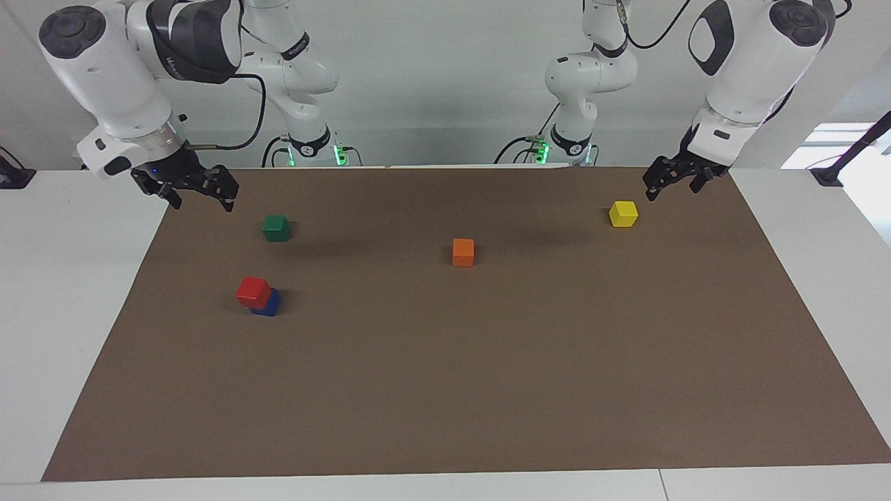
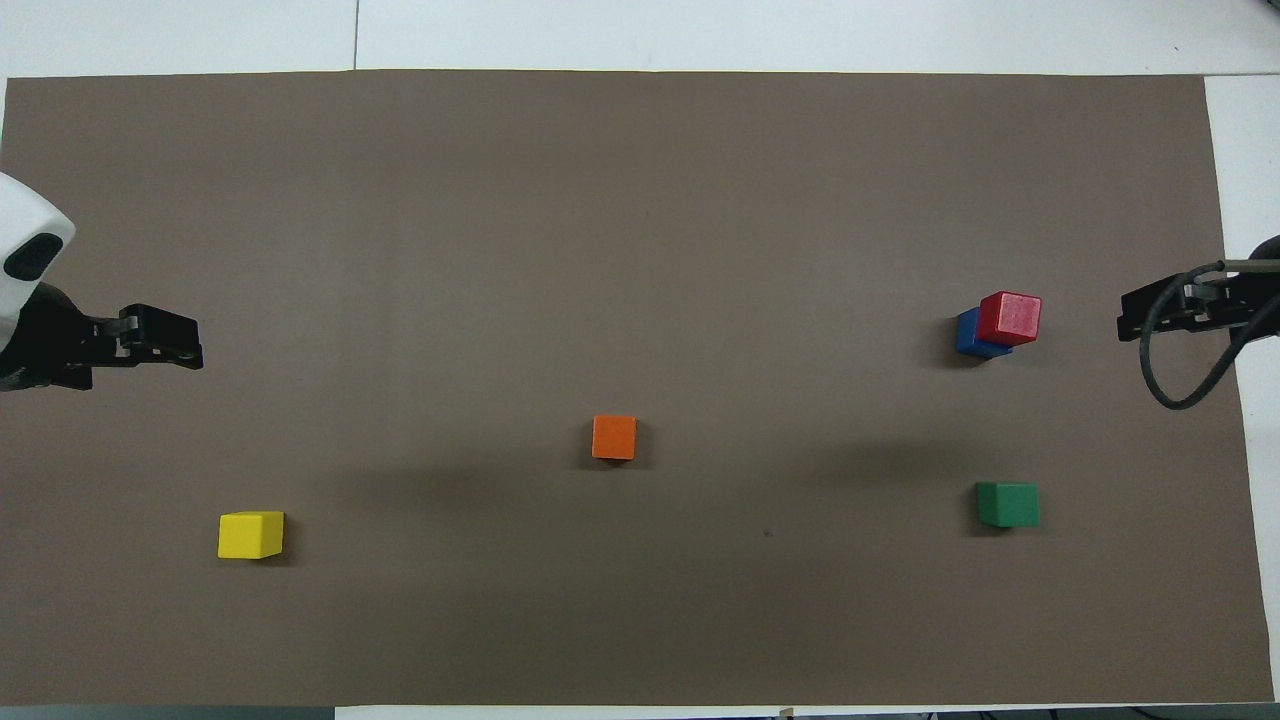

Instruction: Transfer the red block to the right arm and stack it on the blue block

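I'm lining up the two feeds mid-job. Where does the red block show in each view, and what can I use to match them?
Facing view: the red block sits on the blue block, toward the right arm's end of the table, low and left in that picture.
Overhead view: the red block is at right, on the blue block.
Shared landmark: the green block, nearer to the robots than the stack.
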